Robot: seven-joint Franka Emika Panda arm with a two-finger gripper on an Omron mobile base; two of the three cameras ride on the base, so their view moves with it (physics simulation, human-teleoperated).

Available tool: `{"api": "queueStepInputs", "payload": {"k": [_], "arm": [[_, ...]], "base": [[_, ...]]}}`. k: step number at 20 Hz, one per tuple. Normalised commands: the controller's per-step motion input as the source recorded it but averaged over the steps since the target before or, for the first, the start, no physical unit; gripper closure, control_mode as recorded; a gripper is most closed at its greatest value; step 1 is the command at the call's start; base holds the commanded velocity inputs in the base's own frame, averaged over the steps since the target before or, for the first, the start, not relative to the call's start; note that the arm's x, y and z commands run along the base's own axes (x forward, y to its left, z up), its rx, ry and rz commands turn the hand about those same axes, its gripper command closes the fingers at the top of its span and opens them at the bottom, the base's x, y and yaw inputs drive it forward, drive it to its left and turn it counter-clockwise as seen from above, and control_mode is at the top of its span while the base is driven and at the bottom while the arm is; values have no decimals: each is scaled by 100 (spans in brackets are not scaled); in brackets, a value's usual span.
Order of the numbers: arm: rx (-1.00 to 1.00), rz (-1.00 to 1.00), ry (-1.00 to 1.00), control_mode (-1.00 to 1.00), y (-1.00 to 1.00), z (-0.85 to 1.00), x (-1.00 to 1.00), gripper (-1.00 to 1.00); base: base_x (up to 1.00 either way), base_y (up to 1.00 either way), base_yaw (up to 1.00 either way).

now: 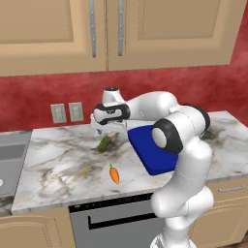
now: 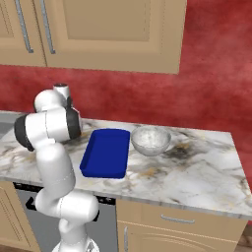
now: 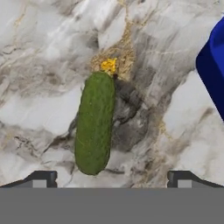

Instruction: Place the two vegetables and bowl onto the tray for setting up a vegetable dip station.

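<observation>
A dark-green cucumber (image 3: 94, 123) with a yellow tip lies flat on the marble counter, seen close from above in the hand view. My gripper (image 3: 112, 178) hangs open right over it, its fingertips (image 3: 41, 178) spread wide and nothing between them. From the left base view the gripper (image 1: 103, 131) hovers just above the cucumber (image 1: 104, 143). The orange carrot (image 1: 114, 174) lies nearer the counter's front edge. The dark blue tray (image 1: 150, 150) sits to the right of the cucumber, partly behind my arm. A mottled pale grey bowl (image 2: 150, 140) stands on the counter right of the tray (image 2: 106, 152).
A sink (image 1: 12, 162) is set into the counter at the far left. Two wall outlets (image 1: 67, 112) sit on the red backsplash. Upper cabinets (image 1: 106, 34) hang overhead. Open marble stretches right of the bowl (image 2: 206, 172).
</observation>
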Motion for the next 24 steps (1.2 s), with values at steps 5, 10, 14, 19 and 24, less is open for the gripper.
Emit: {"api": "queueStepInputs", "payload": {"k": [5, 10, 14, 19, 24], "arm": [[-1, -7, 1, -100, 17, -31, 34, -100], [0, -5, 1, -100, 8, -30, 30, -100], [0, 0, 0, -100, 0, -26, 15, -100], [0, 0, 1, -100, 0, -24, 14, -100], [0, 0, 0, -100, 0, -29, 8, -100]], "base": [[0, 0, 0], [0, 0, 0], [0, 0, 0], [0, 0, 0], [0, 0, 0]]}}
